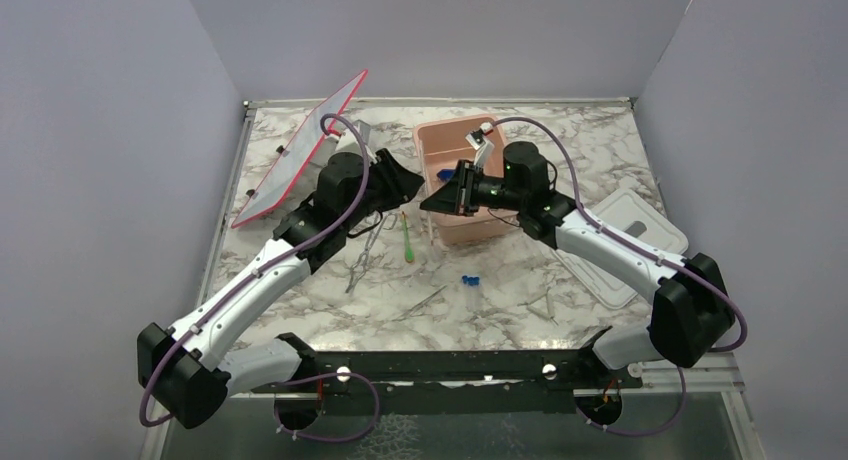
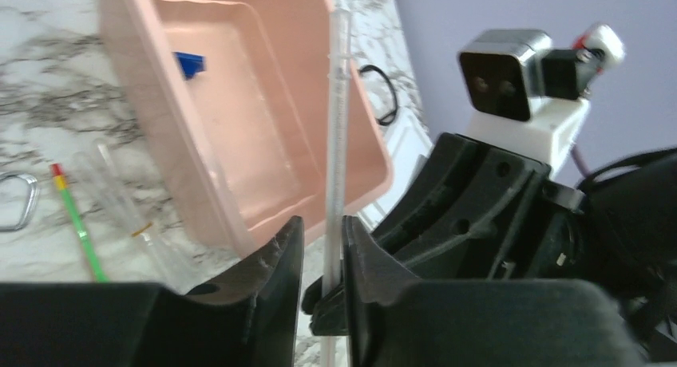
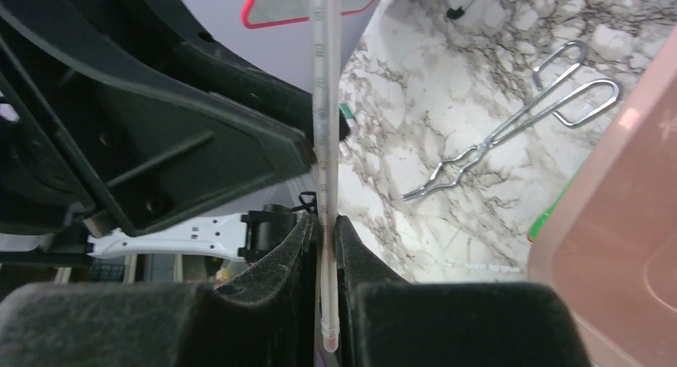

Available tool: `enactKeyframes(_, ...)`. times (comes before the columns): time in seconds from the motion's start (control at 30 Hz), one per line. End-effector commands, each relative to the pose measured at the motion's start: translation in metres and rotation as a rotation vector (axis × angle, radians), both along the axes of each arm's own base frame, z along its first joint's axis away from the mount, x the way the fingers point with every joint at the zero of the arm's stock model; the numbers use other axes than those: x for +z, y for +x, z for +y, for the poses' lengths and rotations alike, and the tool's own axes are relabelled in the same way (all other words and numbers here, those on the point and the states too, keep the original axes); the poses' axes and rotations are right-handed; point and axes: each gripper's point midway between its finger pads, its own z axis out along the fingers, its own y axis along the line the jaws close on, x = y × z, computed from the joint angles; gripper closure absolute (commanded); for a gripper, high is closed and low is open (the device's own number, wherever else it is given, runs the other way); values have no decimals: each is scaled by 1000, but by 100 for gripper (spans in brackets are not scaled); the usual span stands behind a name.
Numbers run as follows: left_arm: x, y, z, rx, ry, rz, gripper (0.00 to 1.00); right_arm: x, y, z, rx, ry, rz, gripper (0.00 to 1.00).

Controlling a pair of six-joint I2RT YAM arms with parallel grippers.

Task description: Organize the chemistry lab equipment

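A thin clear pipette (image 3: 322, 104) is clamped between my right gripper's (image 3: 322, 227) shut jaws, just left of the pink tub (image 1: 440, 230). The same pipette (image 2: 337, 144) passes between my left gripper's (image 2: 322, 231) jaws, which stand a little apart around it with a gap on one side. Both grippers meet tip to tip in the top view, left (image 1: 405, 185) and right (image 1: 440, 200). A blue-capped tube (image 2: 189, 64) lies inside the tub. The green-yellow stick (image 1: 408, 238), metal tweezers (image 1: 365, 255), another blue-capped tube (image 1: 470, 280) and loose pipettes (image 1: 425, 302) lie on the marble table.
The red-edged panel (image 1: 300, 150) leans at the back left. The white lid (image 1: 620, 235) lies right of the tub. A black wire ring (image 2: 382, 84) lies beyond the tub. Grey walls close in three sides.
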Motion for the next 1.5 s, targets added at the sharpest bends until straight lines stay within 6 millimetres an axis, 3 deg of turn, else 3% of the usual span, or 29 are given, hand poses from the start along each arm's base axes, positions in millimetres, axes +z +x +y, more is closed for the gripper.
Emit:
enactKeyframes(0.0, 6, 10, 43, 172, 165, -12, 49, -4, 18, -8, -53, -75, -42, 85)
enactKeyframes(0.2, 1, 7, 59, 175, 310, -12, 20, -17, 50, -35, -138, -175, -33, 85)
enactKeyframes(0.33, -29, 7, 69, 212, 404, 110, 2, -37, 86, -70, -245, -323, -49, 85)
enactKeyframes(0.47, -70, 1, 72, 186, 499, 209, 1, -70, 106, -88, -279, -444, -32, 85)
enactKeyframes(0.57, -85, 0, 69, 123, 559, 208, 1, -86, 115, -88, -259, -494, -35, 85)
enactKeyframes(0.77, -104, 6, 59, 33, 611, 172, 1, -119, 130, -74, -212, -555, 10, 85)
enactKeyframes(1.13, -128, 8, 50, -27, 639, 191, 1, -177, 131, -56, -163, -678, 94, 78)
enactKeyframes(1.3, -127, 10, 50, -18, 626, 180, 1, -177, 133, -59, -187, -695, 109, 67)
enactKeyframes(1.47, -131, 12, 51, 12, 613, 194, 1, -149, 132, -61, -217, -661, 76, 60)
